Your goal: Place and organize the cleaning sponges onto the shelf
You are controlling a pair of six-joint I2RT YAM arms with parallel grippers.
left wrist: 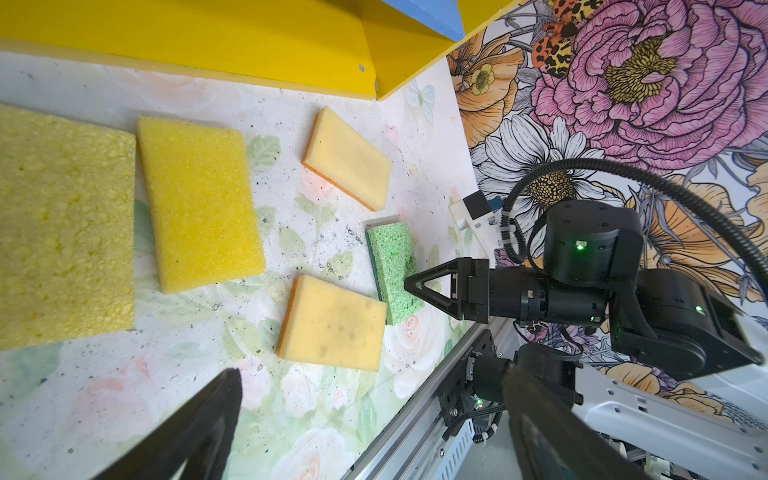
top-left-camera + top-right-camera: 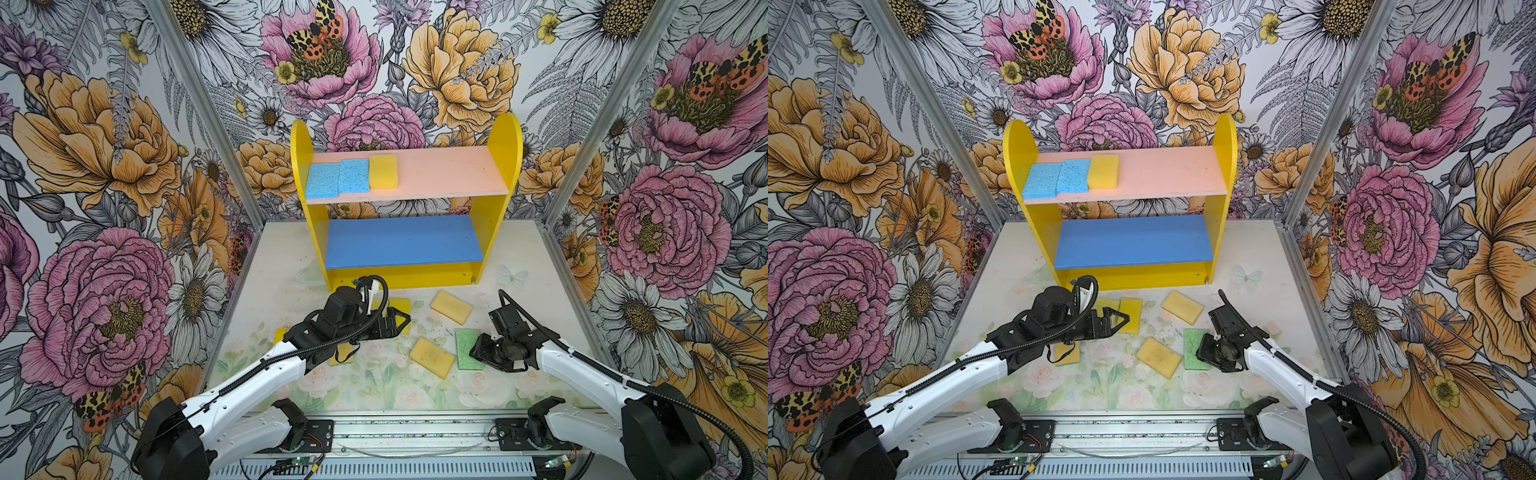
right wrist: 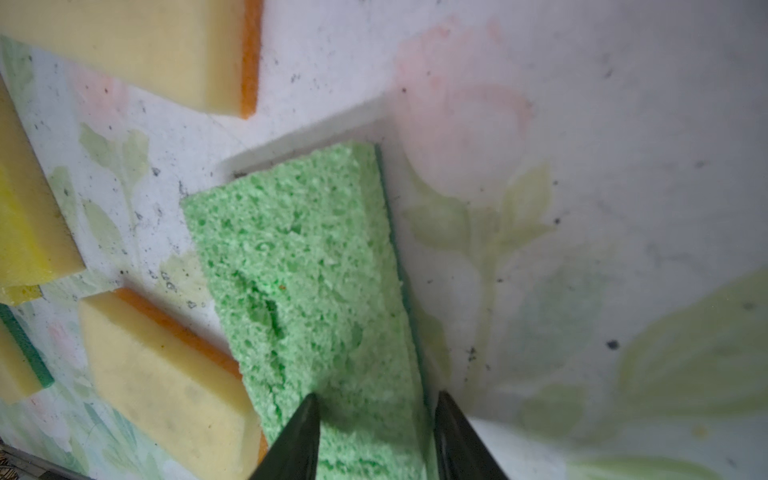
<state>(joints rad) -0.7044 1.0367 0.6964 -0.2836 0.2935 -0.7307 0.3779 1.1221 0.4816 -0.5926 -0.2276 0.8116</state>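
nearest to the robot, the right gripper is low at the near end of the green sponge, which lies on the table toward the right side. its fingers stand partly apart, one over the top face of the sponge and one at its long edge. i cannot tell if they pinch it yet. i judge this is the start of a pick, and the sponge is not carried yet

just beside the green sponge lies a tan sponge. a little further, the left gripper hovers over a yellow sponge, with fingers wide open and nothing between them. another yellow one lies just beside that, and two more are half hidden by the left arm. a second tan sponge lies further back, near the foot of the shelf

on the shelf, the pink board holds three sponges in a close row at its left end: two blue sponges and one yellow. the blue board below carries nothing

so by my count three of ten are placed and seven are left on the table, the green one in hand next. the task is about one third done, and much free space is left on both boards
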